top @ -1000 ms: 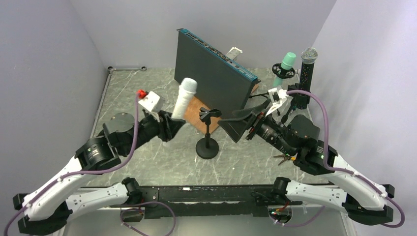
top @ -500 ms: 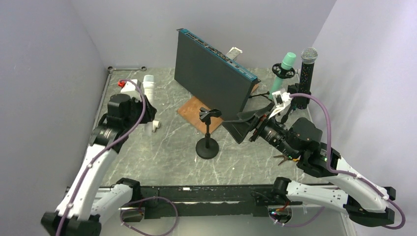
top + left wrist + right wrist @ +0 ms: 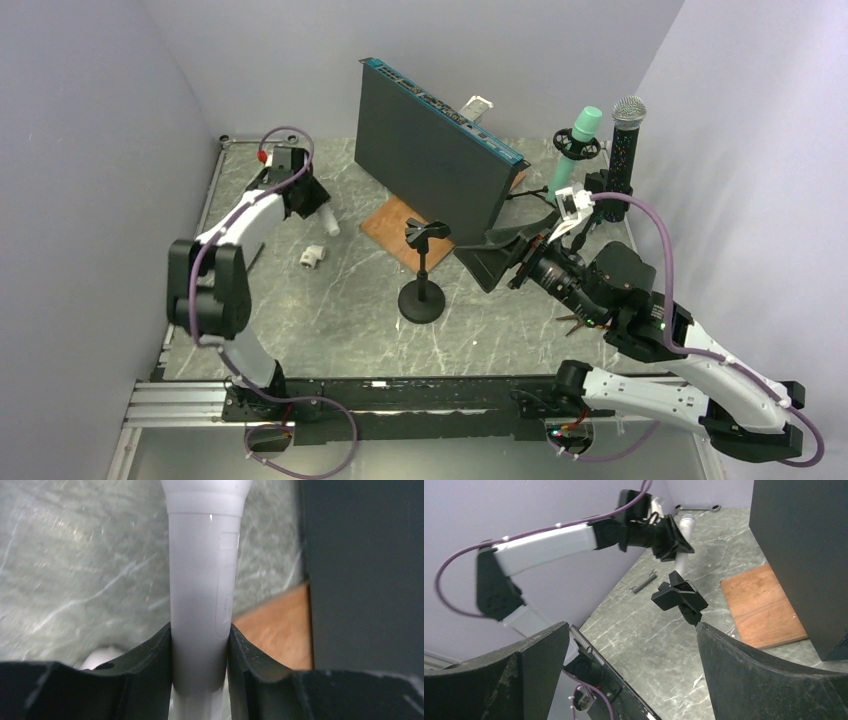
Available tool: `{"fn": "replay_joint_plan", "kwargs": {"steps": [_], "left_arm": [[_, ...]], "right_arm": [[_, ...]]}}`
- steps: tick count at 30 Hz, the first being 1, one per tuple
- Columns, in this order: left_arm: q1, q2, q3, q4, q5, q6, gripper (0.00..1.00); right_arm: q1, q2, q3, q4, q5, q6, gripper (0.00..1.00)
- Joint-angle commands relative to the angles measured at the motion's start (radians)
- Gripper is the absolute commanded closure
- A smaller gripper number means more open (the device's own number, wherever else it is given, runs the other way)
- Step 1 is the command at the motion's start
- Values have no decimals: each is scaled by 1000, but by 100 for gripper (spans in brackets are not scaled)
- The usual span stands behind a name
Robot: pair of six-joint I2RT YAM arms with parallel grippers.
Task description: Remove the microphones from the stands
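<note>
A white plastic microphone (image 3: 202, 580) is clamped by the left gripper (image 3: 200, 632), well apart from the black round-based stand (image 3: 421, 302); the right gripper (image 3: 631, 630) is held agape, empty.

White mic (image 3: 202, 580) is out of the stand (image 3: 421, 298), clamped mid-barrel in my left gripper (image 3: 200, 632), upper left of the top view, tilted. Smooth white barrel, with the head end at the top edge of the left wrist view. The stand is black with a round base and thin post, upright at frame centre, well apart from the mic. Its clip (image 3: 425, 233) is empty.
</note>
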Motion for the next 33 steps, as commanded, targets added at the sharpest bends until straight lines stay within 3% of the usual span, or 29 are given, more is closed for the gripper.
{"fn": "replay_joint_plan", "kwargs": {"steps": [1,6,12,19,25,30,33], "left_arm": [[19,153,143,38,-81,-140,100],[59,332,241,75,-64,-257,100],[63,491,368,62,-73,-258,99],[70,550,389,70,-36,-284,70],[81,512,384,73,-30,-231,32],[100,441,364,73,57,-205,19],[105,370,328,84,136,-207,17]], "right_arm": [[4,-20,3,-9,29,-13,0],[3,-34,9,-38,48,-7,0],[3,-56,10,-71,75,2,0],[4,-54,-6,-80,86,18,0],[3,-15,-6,-92,66,37,0],[3,15,-7,-112,68,65,0],[4,35,1,-134,93,100,0]]}}
